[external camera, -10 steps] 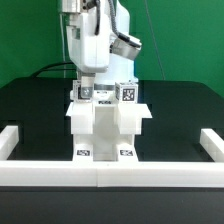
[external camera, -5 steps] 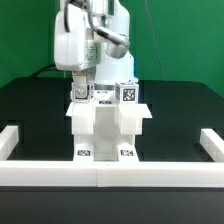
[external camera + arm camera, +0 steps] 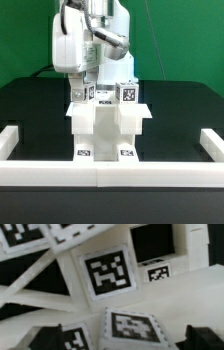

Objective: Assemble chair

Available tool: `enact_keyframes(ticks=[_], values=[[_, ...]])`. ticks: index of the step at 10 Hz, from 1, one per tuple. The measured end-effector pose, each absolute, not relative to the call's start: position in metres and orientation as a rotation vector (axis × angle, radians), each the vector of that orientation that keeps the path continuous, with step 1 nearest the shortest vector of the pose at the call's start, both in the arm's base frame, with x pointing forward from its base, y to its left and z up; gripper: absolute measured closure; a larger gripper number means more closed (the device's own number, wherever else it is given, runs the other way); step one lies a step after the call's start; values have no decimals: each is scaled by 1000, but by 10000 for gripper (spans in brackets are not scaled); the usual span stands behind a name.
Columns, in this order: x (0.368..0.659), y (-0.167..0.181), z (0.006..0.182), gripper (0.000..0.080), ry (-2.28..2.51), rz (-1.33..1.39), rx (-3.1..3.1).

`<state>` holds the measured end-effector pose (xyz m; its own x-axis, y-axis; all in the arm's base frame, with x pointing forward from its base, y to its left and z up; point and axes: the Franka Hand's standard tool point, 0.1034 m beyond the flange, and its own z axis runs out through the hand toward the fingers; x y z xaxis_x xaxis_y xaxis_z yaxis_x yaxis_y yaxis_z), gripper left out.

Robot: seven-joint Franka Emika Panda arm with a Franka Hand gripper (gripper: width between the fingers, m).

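The white blocky chair (image 3: 105, 125) stands in the middle of the black table, its front against the white rail. It carries tags low on the front and on its top pieces. My gripper (image 3: 82, 93) hangs over the top piece on the exterior view's left. In the wrist view my gripper (image 3: 125, 337) is open. Its dark fingertips (image 3: 45, 338) stand wide apart on either side of a tagged white top piece (image 3: 135, 328), with gaps showing. Further tagged faces of the chair (image 3: 105, 272) fill the view beyond.
A white rail (image 3: 40, 172) runs along the table's front, with side arms running back at the exterior view's left (image 3: 8, 140) and right (image 3: 212, 143). Bare black table (image 3: 180, 110) lies on both sides of the chair. A green backdrop stands behind.
My hand has turned on its wrist above the chair's top piece. The jaws, only partly open before, now stand spread apart. The chair has not moved.
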<state>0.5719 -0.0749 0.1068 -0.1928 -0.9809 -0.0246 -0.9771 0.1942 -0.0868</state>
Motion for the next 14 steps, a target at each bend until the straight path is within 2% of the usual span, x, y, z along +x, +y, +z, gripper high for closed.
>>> enact_keyframes(ticks=[4, 14], values=[[576, -72, 108, 151, 1962, -102, -2406], [576, -74, 108, 151, 1084, -115, -2948]])
